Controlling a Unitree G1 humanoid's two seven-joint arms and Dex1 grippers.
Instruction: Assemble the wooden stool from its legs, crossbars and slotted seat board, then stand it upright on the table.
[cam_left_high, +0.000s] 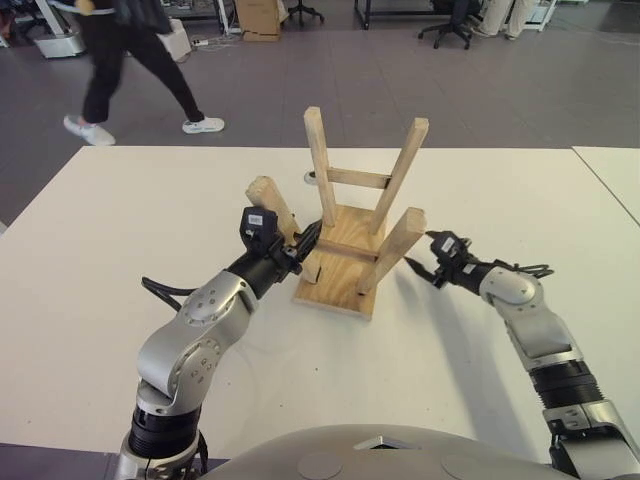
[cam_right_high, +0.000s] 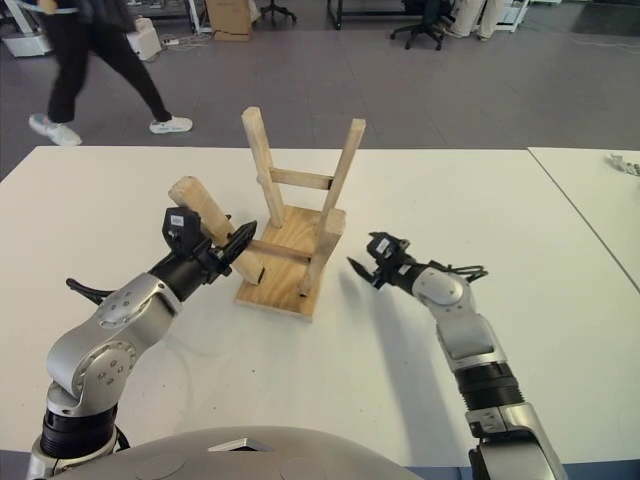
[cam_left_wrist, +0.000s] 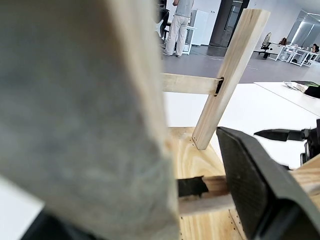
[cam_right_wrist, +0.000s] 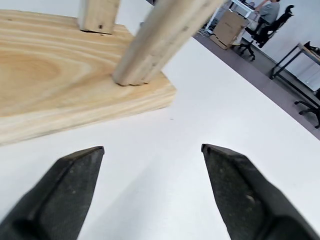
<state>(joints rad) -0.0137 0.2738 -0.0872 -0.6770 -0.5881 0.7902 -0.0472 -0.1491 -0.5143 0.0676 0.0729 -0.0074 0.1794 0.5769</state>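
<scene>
Wooden leg (cam_left_high: 270, 200) leans beside the spread left gripper (cam_left_high: 310, 238), already in place on the seat board; the open right gripper (cam_left_high: 419, 251) flanks the seat board (cam_left_high: 335, 290).

Beyond the far edge of the bench (cam_left_high: 120, 230) spreads a grey floor (cam_left_high: 450, 90). At the back of it stands a brown cardboard box (cam_left_high: 260, 18), with a black office chair on castors (cam_left_high: 448, 25) well to its right and a white wheeled unit (cam_left_high: 58, 42) far off to its left. A second white bench (cam_left_high: 615, 175) stands just beside the first on the right, a narrow gap between them; something small and pale (cam_right_high: 625, 162) lies near its outer edge, too small to tell what
</scene>
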